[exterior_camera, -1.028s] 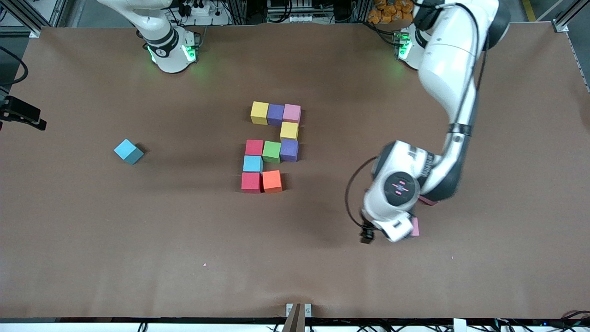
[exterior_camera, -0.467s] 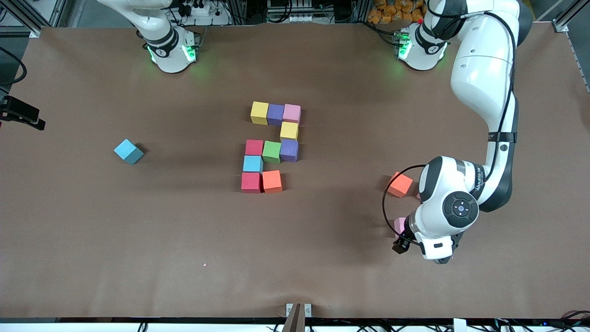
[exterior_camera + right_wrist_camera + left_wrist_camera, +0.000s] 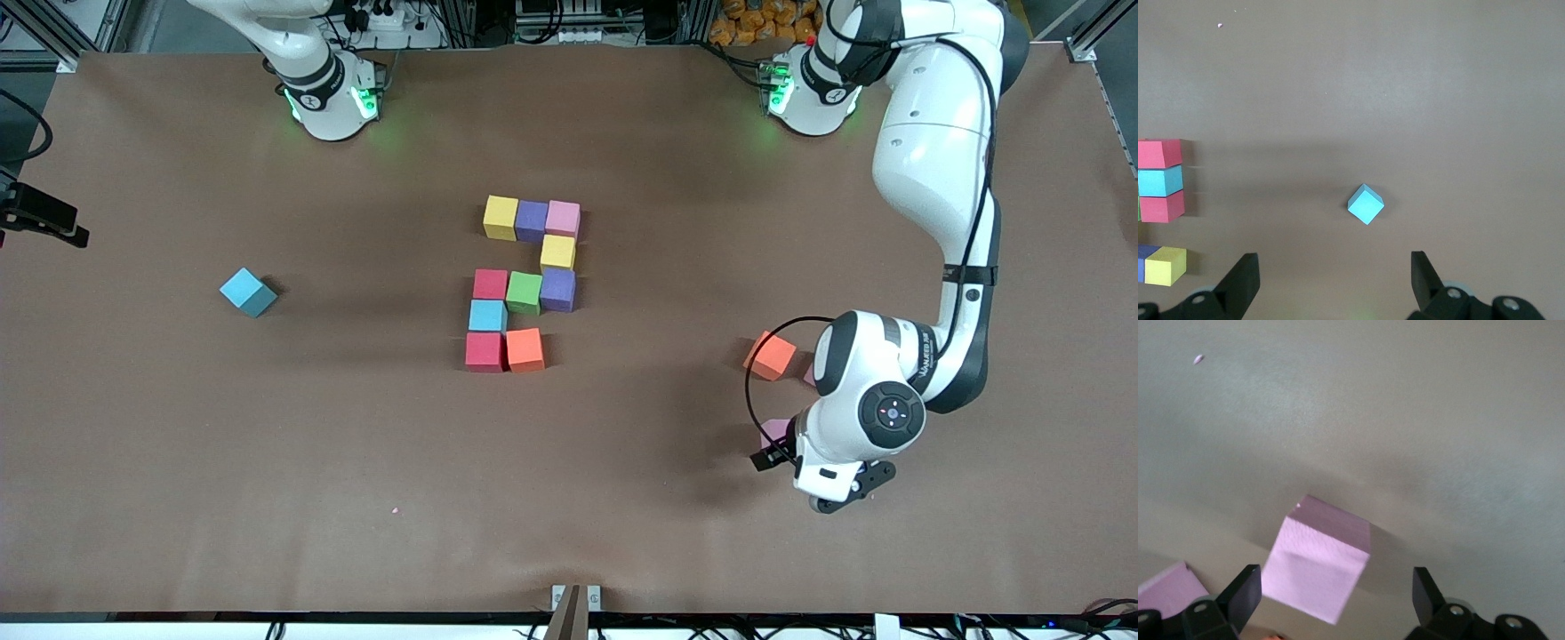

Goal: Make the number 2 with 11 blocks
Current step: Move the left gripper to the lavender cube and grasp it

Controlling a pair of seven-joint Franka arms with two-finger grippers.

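Blocks (image 3: 524,286) stand gathered mid-table as an unfinished number 2 (image 3: 524,293): yellow, purple and pink across the row nearest the robot bases, a yellow one under the pink, then red, green and purple, a light blue one under the red, and red and orange along the row nearest the front camera. All ten touch their neighbours. The spot next to the orange one, toward the left arm's end of the table, is bare.

A loose pink block (image 3: 1317,568) lies on the table toward the left arm's end, directly under the left gripper (image 3: 1333,597), whose fingers (image 3: 1243,595) stand wide apart on either side of it without touching. A second pink block (image 3: 1168,588) lies just beside it at the edge of the left wrist view. An orange block (image 3: 771,355) sits near the left gripper, closer to the bases than the pink one.

The right gripper (image 3: 1333,280) waits high over the right arm's end of the table, its fingers spread apart and holding nothing. A lone light blue block (image 3: 1365,204) rests on the table below it, well apart from the digit.

The table (image 3: 622,498) is covered in a plain matte brown sheet with a small pale speck (image 3: 395,510) on it. Past its edges there are aluminium frame rails, cables and power strips
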